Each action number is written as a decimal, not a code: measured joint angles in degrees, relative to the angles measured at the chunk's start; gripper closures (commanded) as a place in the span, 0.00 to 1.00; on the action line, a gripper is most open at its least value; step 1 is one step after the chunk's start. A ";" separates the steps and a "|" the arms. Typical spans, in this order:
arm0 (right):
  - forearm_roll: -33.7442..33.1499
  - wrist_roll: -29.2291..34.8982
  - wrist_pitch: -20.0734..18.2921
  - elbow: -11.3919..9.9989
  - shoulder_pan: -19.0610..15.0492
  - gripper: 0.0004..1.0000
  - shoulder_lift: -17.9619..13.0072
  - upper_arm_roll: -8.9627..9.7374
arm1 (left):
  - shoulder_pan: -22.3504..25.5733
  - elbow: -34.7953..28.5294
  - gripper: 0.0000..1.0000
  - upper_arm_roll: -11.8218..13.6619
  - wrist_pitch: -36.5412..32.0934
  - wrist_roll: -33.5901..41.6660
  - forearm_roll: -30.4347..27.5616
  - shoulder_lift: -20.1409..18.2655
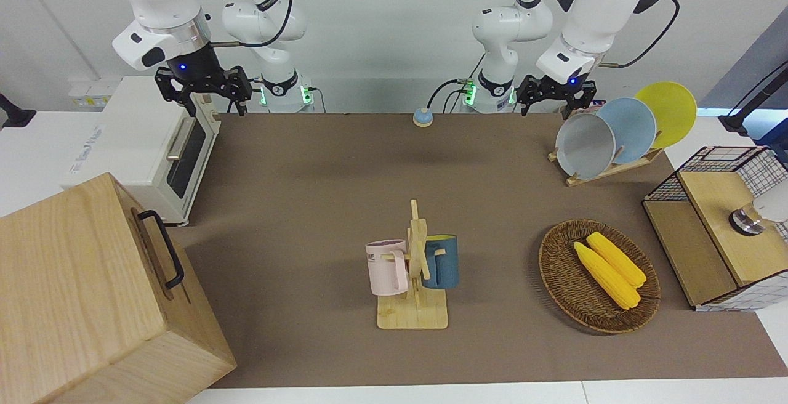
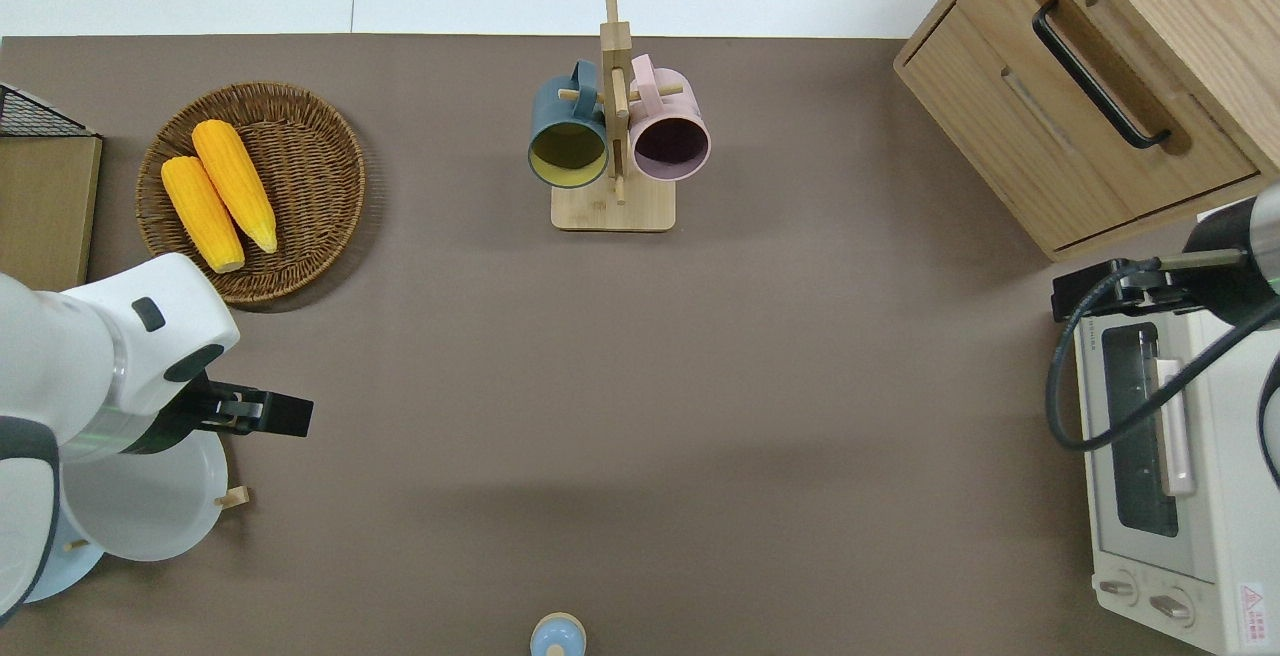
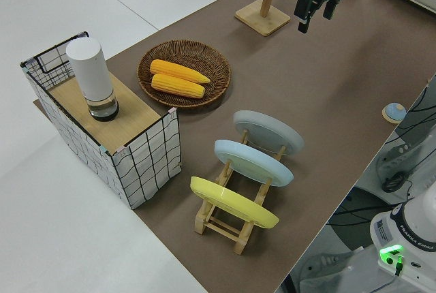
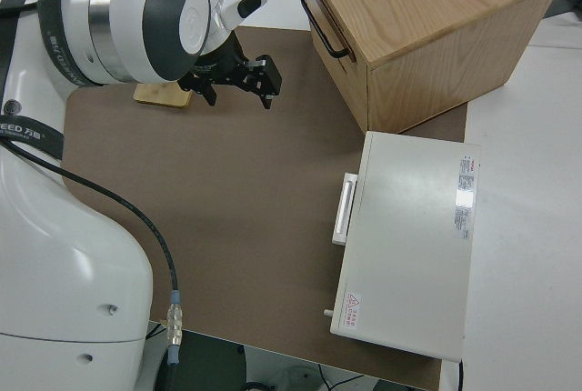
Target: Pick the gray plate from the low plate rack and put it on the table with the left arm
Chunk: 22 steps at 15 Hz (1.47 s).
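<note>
The wide matte brown table [image 1: 308, 207] is seen bare across its middle in the front view, from the tall wooden mug stand [image 1: 414, 281] at lower centre up to the small blue knob [image 1: 422, 117] at the top edge. At the upper right of that view, close to the table's edge, the low light-wood plate rack [image 1: 606, 170] is found. Three plates are held tilted in it: the round pale gray plate [image 1: 585, 145], then a light blue plate [image 1: 628, 129], then a yellow plate [image 1: 668, 113]. The left gripper [image 1: 557, 97] is held in the air over the gray plate's upper rim, clear of it, with its fingers apart. The right arm [image 1: 160, 16] is parked.

A pink mug [image 1: 388, 267] and a dark blue mug [image 1: 441, 261] are hung on the stand. At lower right, two yellow corn cobs [image 1: 609, 271] are held in a round wicker basket [image 1: 557, 268]. A white cylinder [image 3: 90, 75] is stood on the wire-sided wooden box [image 3: 136, 163].
</note>
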 measured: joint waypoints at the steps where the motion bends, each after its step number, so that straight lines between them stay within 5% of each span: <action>1: 0.00 0.00 0.00 0.00 0.00 0.02 0.00 0.00 | 0.00 0.00 0.00 0.02 0.00 0.00 0.00 0.00; 10: 0.00 0.00 0.00 0.00 0.00 0.02 0.00 0.00 | 0.13 0.05 0.00 1.19 -1.59 0.08 0.17 -0.46; 22: 0.00 0.00 0.00 0.00 0.00 0.02 0.00 0.00 | 1.13 0.08 0.00 13.28 -3.84 13.30 7.91 -1.92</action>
